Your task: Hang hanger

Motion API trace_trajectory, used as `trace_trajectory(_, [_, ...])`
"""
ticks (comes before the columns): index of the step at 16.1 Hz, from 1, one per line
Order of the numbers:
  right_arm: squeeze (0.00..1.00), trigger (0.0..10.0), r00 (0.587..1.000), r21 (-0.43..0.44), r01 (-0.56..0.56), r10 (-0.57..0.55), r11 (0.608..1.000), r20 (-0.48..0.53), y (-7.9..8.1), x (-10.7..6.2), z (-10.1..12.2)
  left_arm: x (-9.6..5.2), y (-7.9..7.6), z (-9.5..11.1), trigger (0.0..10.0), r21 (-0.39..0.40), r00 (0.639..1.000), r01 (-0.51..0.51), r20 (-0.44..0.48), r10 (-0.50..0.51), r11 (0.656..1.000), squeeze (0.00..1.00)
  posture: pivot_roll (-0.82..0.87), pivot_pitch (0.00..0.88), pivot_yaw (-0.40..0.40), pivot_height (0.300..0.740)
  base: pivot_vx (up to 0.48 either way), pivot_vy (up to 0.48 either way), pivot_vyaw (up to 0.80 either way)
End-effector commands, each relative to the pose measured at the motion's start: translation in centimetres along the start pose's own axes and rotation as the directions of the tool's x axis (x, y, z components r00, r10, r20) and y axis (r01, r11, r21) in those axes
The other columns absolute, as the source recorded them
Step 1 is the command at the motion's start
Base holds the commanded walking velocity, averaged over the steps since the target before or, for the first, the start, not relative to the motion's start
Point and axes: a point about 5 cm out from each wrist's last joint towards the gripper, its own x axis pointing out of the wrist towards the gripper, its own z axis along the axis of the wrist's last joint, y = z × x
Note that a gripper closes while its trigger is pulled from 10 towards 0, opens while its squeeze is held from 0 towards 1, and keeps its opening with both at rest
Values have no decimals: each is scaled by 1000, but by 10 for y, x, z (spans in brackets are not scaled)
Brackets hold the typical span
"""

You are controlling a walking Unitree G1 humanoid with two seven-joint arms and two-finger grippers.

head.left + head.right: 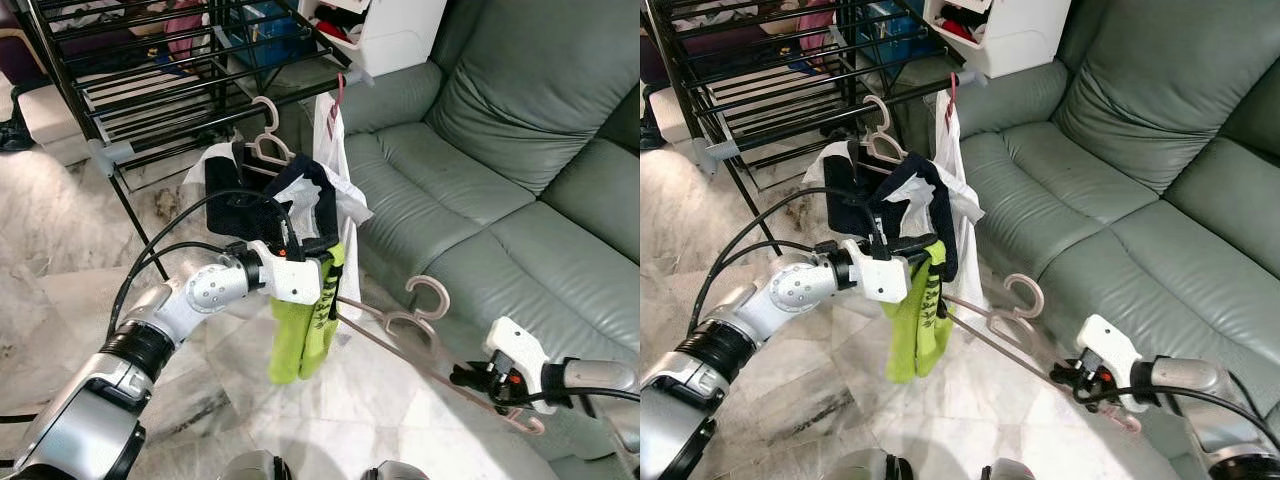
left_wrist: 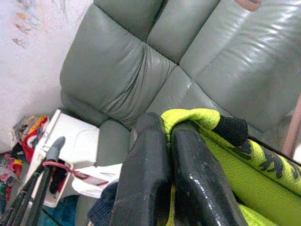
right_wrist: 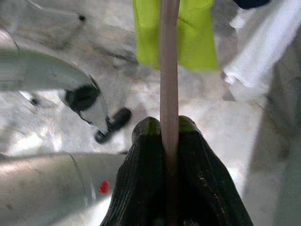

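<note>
Left gripper point(image 1: 322, 268) raised in front of the drying rack point(image 1: 180, 70), fingers point(image 2: 164, 188) pressed together on a yellow-green garment beside the pink hanger point(image 1: 420, 310). Right gripper point(image 1: 470, 378) low beside the green sofa point(image 1: 520, 150), fingers point(image 3: 141, 188) clamped on the hanger's bar. Hanger held by the right gripper only, apart from the rack, with other clothes point(image 1: 300, 200) hanging from the rack rail just behind.

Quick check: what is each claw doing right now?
Left claw: closed on the lime-green garment.
Right claw: closed on the pink hanger.
</note>
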Motion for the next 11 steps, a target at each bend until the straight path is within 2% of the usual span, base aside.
trace_trajectory(1, [0, 10000, 999, -9, -28, 28, 1000, 32, 3, 0, 7, 4, 13, 5, 10000, 56, 999, -26, 32, 24, 998, 0, -48, 0, 14, 740, 0, 0, 0])
trace_trajectory(3, [0, 10000, 999, -15, 32, -32, 999, 2, -3, 8, 4, 4, 18, 8, 10000, 56, 997, -60, 54, 57, 997, 0, -49, 0, 15, 740, 0, 0, 0])
trace_trajectory(5, [0, 10000, 991, 13, 132, -132, 991, 29, -11, 19, 6, 7, 24, 14, 10000, 49, 990, -108, 94, 103, 993, 0, -49, 0, 13, 740, 0, 0, 0])
trace_trajectory(6, [0, 10000, 945, 161, 287, -306, 944, 114, -25, 33, 15, 12, 26, 25, 10000, 25, 979, -147, 147, 141, 989, 0, -44, 0, 10, 740, 0, 0, 0])
trace_trajectory(8, [0, 10000, 894, 305, 366, -423, 879, 147, -34, 40, 20, 15, 23, 34, 10000, 17, 972, -149, 187, 144, 989, 0, -40, 0, 7, 740, 0, 0, 0])
trace_trajectory(10, [0, 10000, 768, 530, 421, -600, 736, 223, -47, 44, 36, 19, 12, 49, 10000, -5, 961, -135, 244, 132, 991, 0, -40, 0, 7, 740, 0, 0, 0])
trace_trajectory(11, [0, 10000, 724, 564, 430, -643, 704, 250, -50, 42, 43, 20, 9, 52, 10000, -14, 958, -136, 252, 135, 991, 0, -40, 0, 7, 740, 0, 0, 0])
